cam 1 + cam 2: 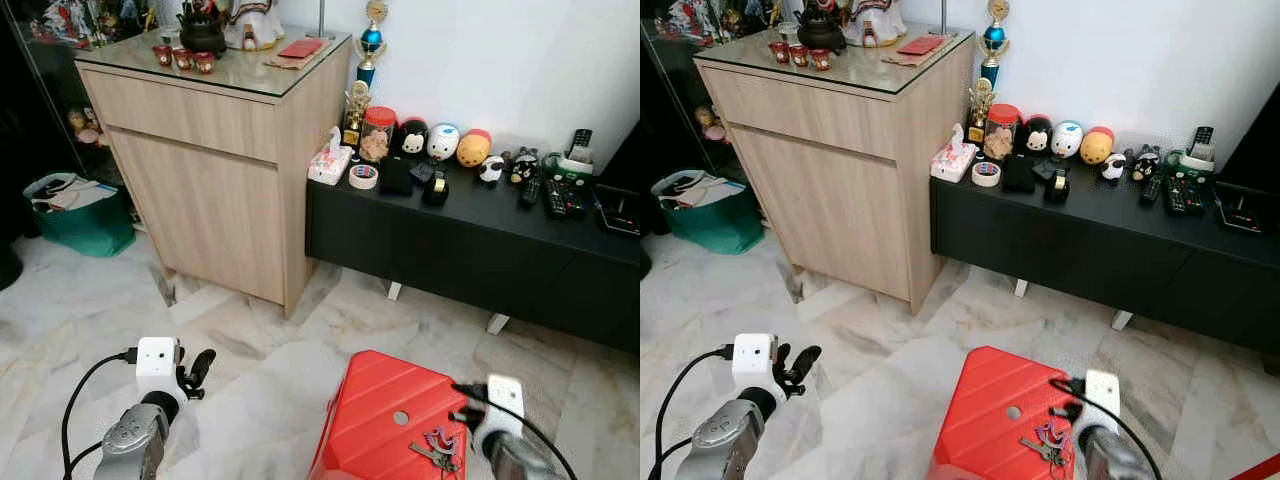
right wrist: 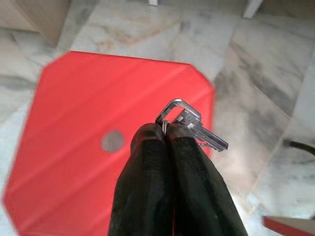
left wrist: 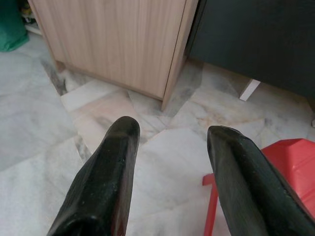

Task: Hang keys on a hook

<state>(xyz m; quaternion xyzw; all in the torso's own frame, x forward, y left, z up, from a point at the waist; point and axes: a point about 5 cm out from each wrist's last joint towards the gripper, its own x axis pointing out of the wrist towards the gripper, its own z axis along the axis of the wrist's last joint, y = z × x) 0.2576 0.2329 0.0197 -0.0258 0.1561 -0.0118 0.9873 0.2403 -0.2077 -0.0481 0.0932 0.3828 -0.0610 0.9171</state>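
Bag: green bag on the marble floor at far left, papers showing at its top.
Left gripper: left gripper low over the floor, in front of the cabinet; 2 black fingers spread apart, nothing between them.
Cabinet: light wood cabinet with glass top; 3 small red cups, a dark teapot and a red flat item on it.
Stool: red plastic stool on the floor between the 2 arms, 1 round hole in its seat.
Keys: keys pinched at the tips of the right gripper, just above the stool's seat near its right edge; 1 silver key blade sticks out sideways.
Right gripper: right gripper over the stool, fingers clenched together on the keys.
Low unit: black low unit against the white wall, right of the cabinet; tissue box, tape roll, round plush toys and remote controls on top.
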